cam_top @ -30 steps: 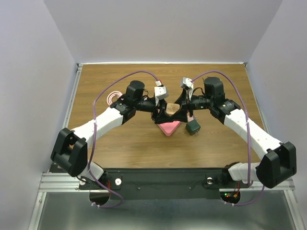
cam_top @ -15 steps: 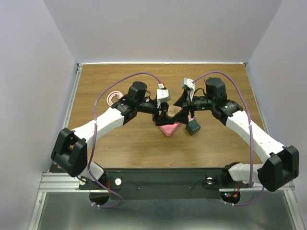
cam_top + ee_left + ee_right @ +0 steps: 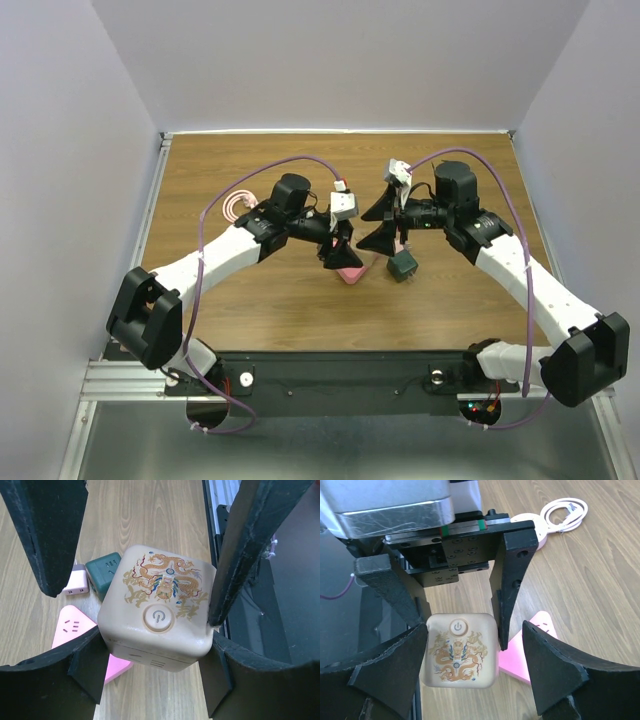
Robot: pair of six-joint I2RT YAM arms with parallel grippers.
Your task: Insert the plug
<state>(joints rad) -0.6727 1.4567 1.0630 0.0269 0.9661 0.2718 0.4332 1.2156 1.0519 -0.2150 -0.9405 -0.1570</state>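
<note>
Two flat sides offer purchase: my left jaws (image 3: pixel 132 605), spread wide, clamp the smooth, probably rigid and light beige cube (image 3: pixel 157 615) over the middle of the counter (image 3: pixel 250 295), above the pink socket block (image 3: pixel 70 627); my right jaws (image 3: pixel 474 628) gape empty.

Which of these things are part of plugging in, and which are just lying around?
Likely in the job: dragon cube, held in the left gripper; pink socket block below it.
Lying about: green cube; small pink adapter; coiled white cable.
</note>
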